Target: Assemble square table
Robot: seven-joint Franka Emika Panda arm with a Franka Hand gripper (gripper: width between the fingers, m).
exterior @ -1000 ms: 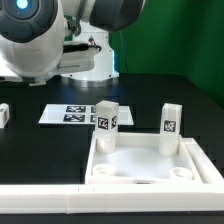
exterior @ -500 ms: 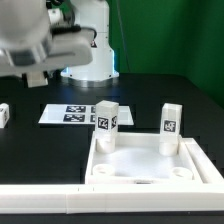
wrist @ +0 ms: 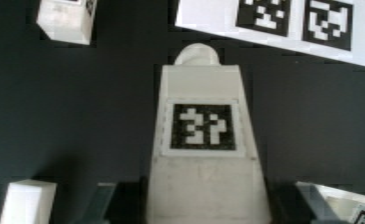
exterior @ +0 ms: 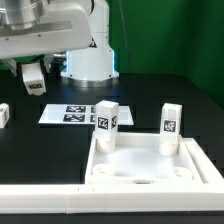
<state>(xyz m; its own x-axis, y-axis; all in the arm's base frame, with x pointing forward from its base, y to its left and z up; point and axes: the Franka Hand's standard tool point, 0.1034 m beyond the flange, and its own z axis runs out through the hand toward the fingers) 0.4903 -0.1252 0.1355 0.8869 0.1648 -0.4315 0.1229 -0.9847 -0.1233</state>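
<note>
The square tabletop [exterior: 150,165] lies rim up at the exterior view's front right. Two white tagged legs stand upright in its far corners, one on the left [exterior: 107,124] and one on the right [exterior: 171,128]. My gripper [exterior: 34,72] hangs in the air at the upper left, shut on a third leg [exterior: 33,80]. In the wrist view this leg [wrist: 204,130] runs out from between the fingers [wrist: 118,203], tag facing the camera, well above the table. A fourth leg [exterior: 4,113] lies loose at the far left and also shows in the wrist view [wrist: 65,18].
The marker board [exterior: 72,113] lies on the black table behind the tabletop and also shows in the wrist view [wrist: 277,20]. A long white bar fence [exterior: 40,200] runs along the front. The robot base [exterior: 88,62] stands at the back. A white piece [wrist: 26,204] is partly in view.
The hand has moved up a little and tilted. The hand and the leg it holds now show at the upper left. The tabletop and its two legs have not moved.
</note>
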